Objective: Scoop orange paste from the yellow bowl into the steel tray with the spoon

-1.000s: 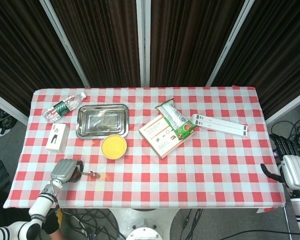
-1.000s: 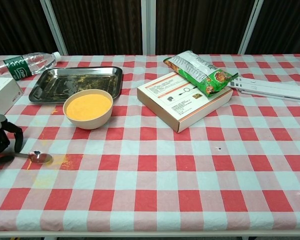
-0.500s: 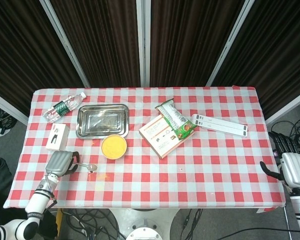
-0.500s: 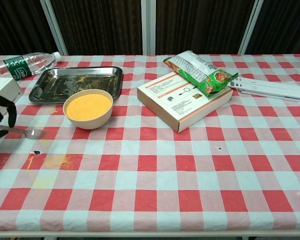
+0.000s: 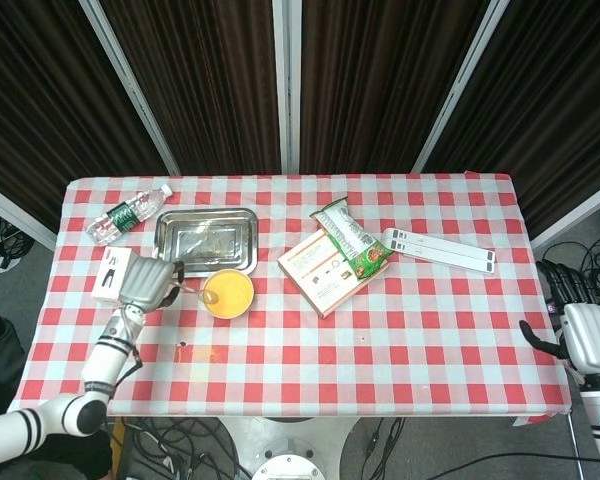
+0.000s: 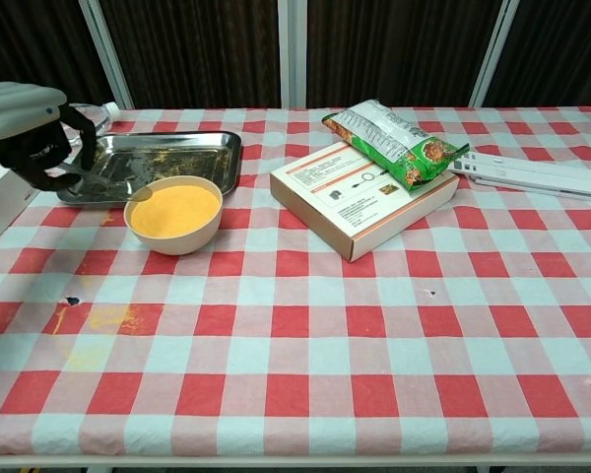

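Note:
My left hand (image 5: 145, 283) (image 6: 34, 133) grips the handle of a metal spoon (image 6: 118, 184), raised above the table just left of the yellow bowl (image 5: 228, 294) (image 6: 174, 214). The spoon's bowl end hangs over the bowl's left rim. Smooth orange paste fills the yellow bowl. Behind it lies the steel tray (image 5: 206, 241) (image 6: 154, 163), smeared with residue. My right hand (image 5: 587, 338) hangs off the table's right edge, holding nothing, its fingers open.
A water bottle (image 5: 128, 212) and a small white box (image 5: 113, 273) lie at the left. A brown carton (image 6: 364, 197) with a green snack bag (image 6: 396, 139) sits mid-table, a white strip (image 5: 439, 249) to its right. Orange spills (image 6: 94, 320) stain the cloth near the front left.
My left hand lifted the spoon off the cloth near the front left and carried it up and toward the yellow bowl. The right hand stayed still.

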Controlling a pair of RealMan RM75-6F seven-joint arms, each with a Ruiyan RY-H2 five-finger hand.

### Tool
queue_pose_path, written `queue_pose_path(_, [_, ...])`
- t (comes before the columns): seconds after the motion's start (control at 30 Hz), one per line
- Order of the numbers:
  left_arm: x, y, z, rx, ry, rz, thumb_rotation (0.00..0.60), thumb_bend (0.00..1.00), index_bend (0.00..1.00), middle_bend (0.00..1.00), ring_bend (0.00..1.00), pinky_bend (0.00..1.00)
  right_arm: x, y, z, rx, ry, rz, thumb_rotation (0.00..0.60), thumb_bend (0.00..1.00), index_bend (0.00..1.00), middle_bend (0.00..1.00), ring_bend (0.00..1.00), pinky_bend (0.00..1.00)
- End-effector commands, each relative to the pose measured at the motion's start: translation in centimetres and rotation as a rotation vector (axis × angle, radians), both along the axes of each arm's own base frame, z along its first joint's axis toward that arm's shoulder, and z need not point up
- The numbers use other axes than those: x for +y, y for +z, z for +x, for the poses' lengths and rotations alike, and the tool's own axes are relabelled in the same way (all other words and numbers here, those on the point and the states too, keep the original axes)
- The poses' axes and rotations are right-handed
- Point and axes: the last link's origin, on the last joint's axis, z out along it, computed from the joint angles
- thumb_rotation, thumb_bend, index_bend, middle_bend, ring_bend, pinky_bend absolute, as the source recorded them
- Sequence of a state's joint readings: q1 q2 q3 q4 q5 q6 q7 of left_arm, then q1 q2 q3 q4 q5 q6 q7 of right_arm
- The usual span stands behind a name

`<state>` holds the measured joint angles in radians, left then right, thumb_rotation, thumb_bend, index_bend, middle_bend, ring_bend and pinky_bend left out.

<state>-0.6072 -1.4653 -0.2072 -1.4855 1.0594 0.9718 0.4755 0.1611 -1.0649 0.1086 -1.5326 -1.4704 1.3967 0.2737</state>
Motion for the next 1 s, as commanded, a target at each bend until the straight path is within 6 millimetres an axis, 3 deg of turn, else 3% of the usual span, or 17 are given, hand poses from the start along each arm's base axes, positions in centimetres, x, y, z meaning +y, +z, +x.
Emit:
queue_pose_path(0.03, [1.3, -1.8, 1.6, 0.037, 0.005, -0.029, 0.600, 0.45, 0.62, 0.95, 0.91, 0.94, 0.0, 0.2, -0.2, 0.002, -0.008, -0.004, 0.600, 0.23, 0.01, 0.06, 0.00, 0.06])
queue_pose_path(0.4, [1.1, -3.8, 2.4, 0.097, 0.023, -0.047, 0.600, 0.44, 0.59, 0.95, 0.92, 0.94, 0.0, 0.3, -0.6, -0.010, -0.019, -0.001, 0.600, 0.23, 0.01, 0.06, 0.00, 0.06])
queue_pose_path(0.63, [0.8, -3.6, 2.5, 0.119, 0.020, -0.044, 0.600, 0.43, 0.48, 0.95, 0.92, 0.94, 0.0, 0.4, -1.1, -0.016, -0.029, -0.006, 0.600, 0.23, 0.01, 0.06, 0.00, 0.06])
queue_pose_path(1.0, [1.0, -3.3, 2.4, 0.138, 0.011, -0.054, 0.600, 0.43, 0.49, 0.94, 0.92, 0.94, 0.0, 0.7, -1.2, -0.020, -0.025, -0.017, 0.600, 0.23, 0.01, 0.06, 0.00, 0.06])
